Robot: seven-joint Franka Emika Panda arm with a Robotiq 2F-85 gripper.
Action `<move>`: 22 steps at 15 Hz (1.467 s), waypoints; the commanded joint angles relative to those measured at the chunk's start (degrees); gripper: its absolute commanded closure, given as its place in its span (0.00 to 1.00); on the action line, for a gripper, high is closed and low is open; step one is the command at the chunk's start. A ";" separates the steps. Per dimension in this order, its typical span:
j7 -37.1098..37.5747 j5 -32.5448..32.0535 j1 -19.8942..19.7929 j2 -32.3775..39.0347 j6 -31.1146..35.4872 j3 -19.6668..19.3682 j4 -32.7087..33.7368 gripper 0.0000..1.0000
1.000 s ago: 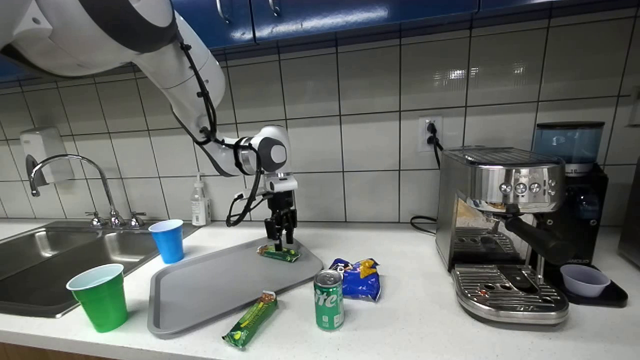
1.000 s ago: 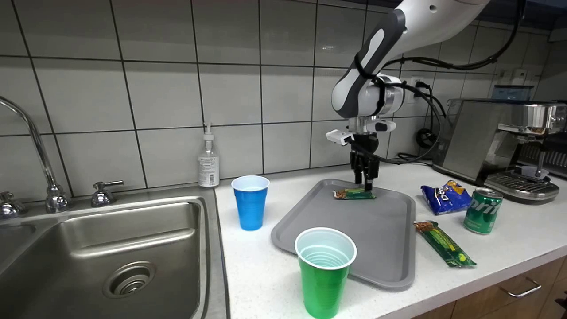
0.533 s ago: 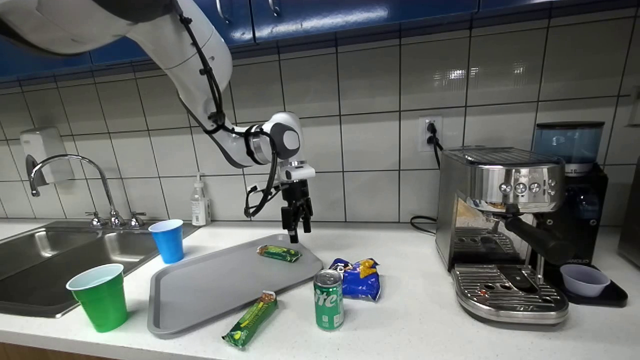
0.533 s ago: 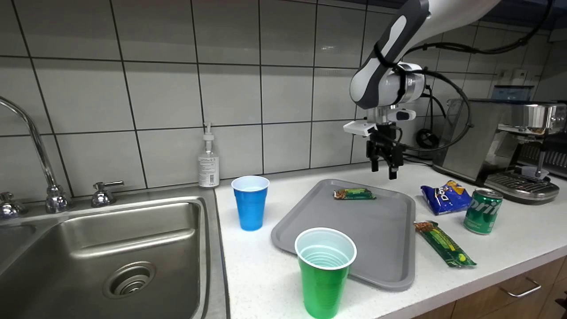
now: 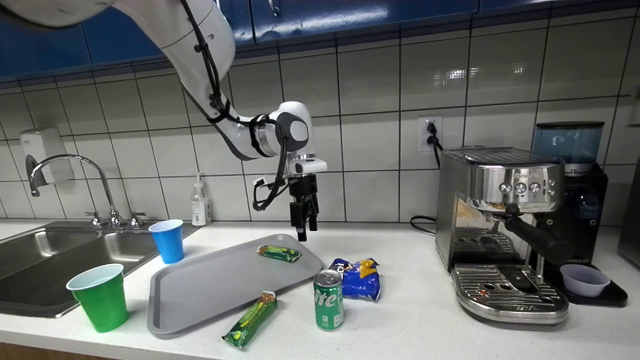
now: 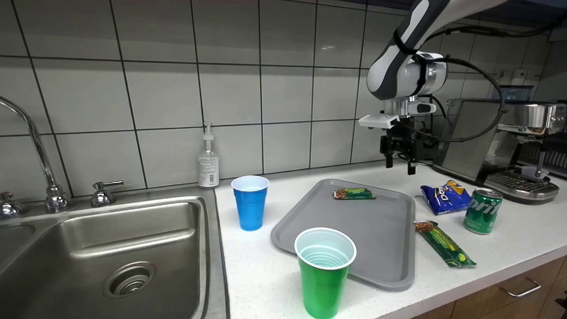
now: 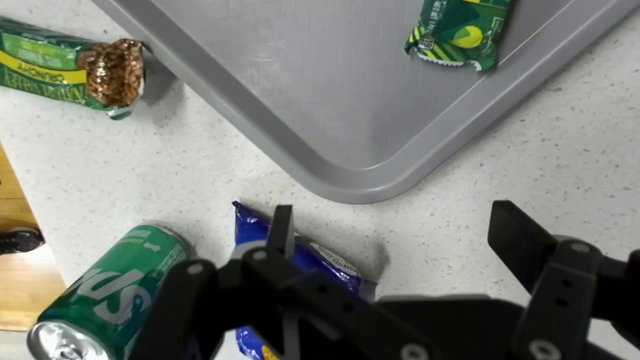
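- Blue chip bag (image 6: 444,199): where?
- Tabletop (image 6: 261,274), just beside green can (image 6: 483,212), near tray (image 6: 381,239). Pincer (image 7: 391,218) hangs raised nearby, spread, holding nothing.
- Handling?
- Probably light, soft, slick; contents crush easily. Best gripped at an edge, I'd guess, not mid-belly.

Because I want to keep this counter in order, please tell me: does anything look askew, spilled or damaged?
The grey tray lies askew: its long sides slant against the line of the tiled wall. The blue snack bag looks crumpled. I see no spill or clear damage.
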 commanded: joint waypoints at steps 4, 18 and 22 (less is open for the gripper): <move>-4.76 -1.30 -1.38 -6.56 0.12 -0.35 -7.20 0.00; -4.17 -0.76 -1.71 -5.11 0.77 -0.50 -7.04 0.00; -6.71 -0.48 -3.13 -7.77 2.64 -0.80 -9.79 0.00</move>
